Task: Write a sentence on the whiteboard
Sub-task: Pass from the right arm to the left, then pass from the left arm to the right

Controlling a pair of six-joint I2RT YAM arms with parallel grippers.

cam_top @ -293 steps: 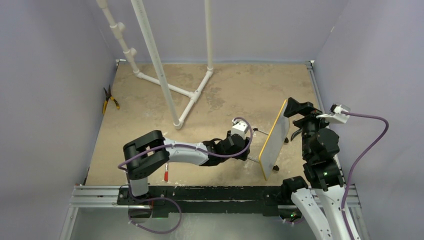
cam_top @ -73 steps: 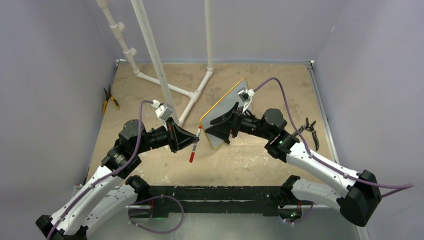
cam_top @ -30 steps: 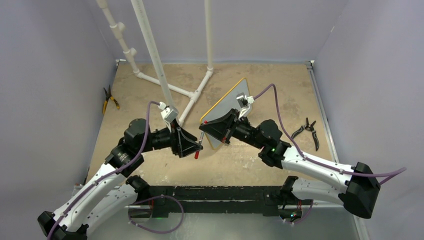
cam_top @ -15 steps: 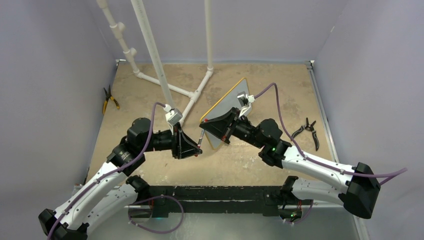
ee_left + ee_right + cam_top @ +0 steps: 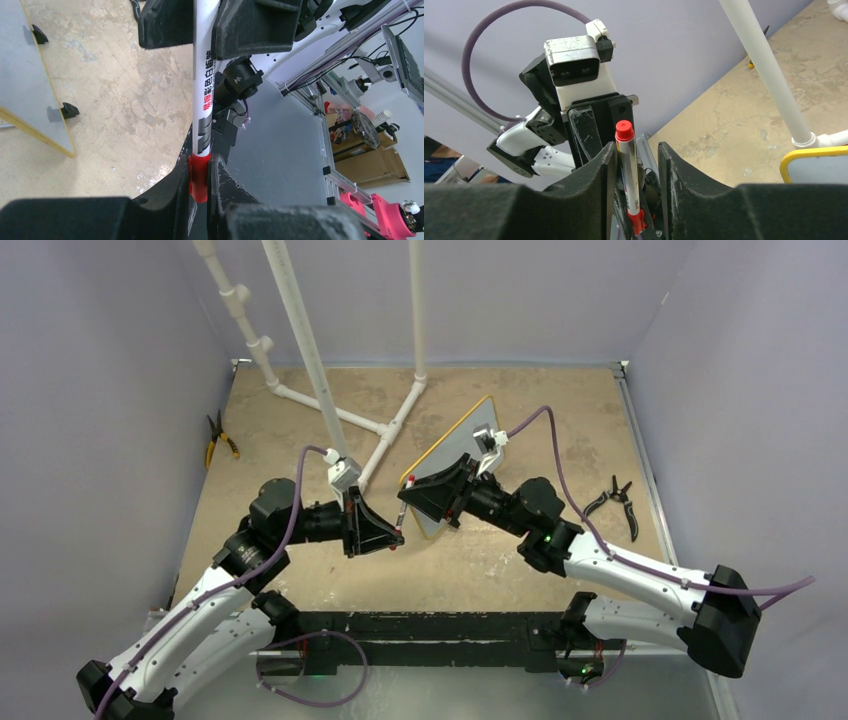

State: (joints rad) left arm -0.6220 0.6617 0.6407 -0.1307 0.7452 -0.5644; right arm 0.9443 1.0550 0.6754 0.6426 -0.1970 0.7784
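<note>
**Item 1. Base rail** [image 5: 420, 625]: black, at near edge of desk [image 5: 520, 410]. Both arm bases bolted on; L arm bends up from near-left, R arm from near-right, meeting mid-desk.

**Item 2. L claw** [image 5: 200, 172]: nearly closed, fingers pinched on red end of marker [image 5: 204, 95]. Points toward R claw.

**Item 3. Marker**: white barrel w/ red & black print, red at both ends. Runs straight btwn the two claws, clear of the desk, one end in each. Lower end in L claw, upper end in R claw.

**Item 4. R claw** [image 5: 203, 35]: opening around far part of barrel; in L wrist view its pads are on both sides. In its own view the marker stands btwn its fingers, small red end nearest the cam, red cap down in L claw.

**Item 5. Whiteboard** [image 5: 460, 440]: thin yellow frame, rounded corners. Stands tilted on desk just behind R claw, near centre, lower edge on the surface. Two small black feet [image 5: 69, 109] show in L wrist view; face there plain grey-white.

**Item 6. Black pliers** [image 5: 615, 502]: flat on desk, R side, well apart from board.

**Item 7. Yellow-handled pliers** [image 5: 220, 440]: flat on desk by L wall.

**Item 8. White PVC pipe frame** [image 5: 330, 410]: far half of desk, floor pipes joined by tees, uprights rising out of view. One joint sits near board's L corner.
</note>
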